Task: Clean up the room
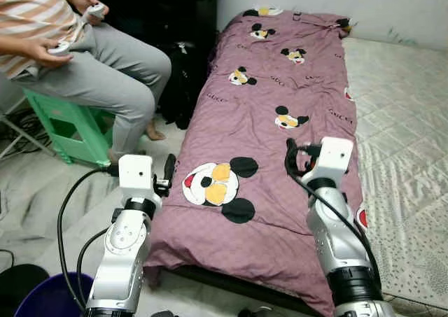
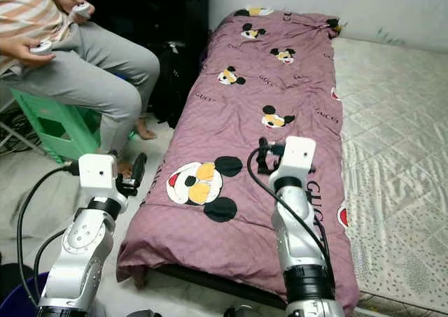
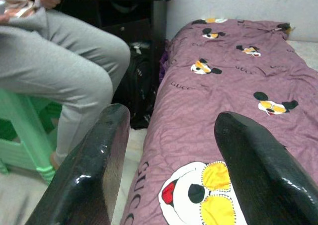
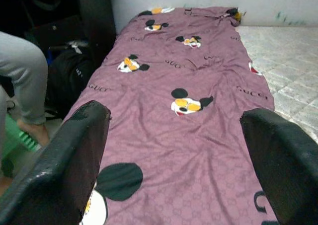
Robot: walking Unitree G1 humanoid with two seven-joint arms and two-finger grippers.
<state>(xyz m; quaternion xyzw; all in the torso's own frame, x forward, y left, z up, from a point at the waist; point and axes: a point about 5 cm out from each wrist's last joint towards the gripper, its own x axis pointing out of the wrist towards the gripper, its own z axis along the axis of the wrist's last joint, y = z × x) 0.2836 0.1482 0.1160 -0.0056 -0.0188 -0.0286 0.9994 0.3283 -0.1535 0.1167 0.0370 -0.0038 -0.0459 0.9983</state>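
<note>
Mauve quilt (image 1: 280,93) covers the bed's near edge, where left tool (image 1: 168,171) and right tool (image 1: 291,156) hover wide open, empty, likely poised to straighten it.

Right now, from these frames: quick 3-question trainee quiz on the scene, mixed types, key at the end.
1. True or false: the left gripper is shut on the purple quilt.
2. What does the seated person sit on? A) green stool B) black bag C) the mattress
3. Fill in: the right gripper hovers over the quilt with its fingers ____.

Key
1. False: its fingers are apart, holding nothing.
2. A, the green stool.
3. open
</note>
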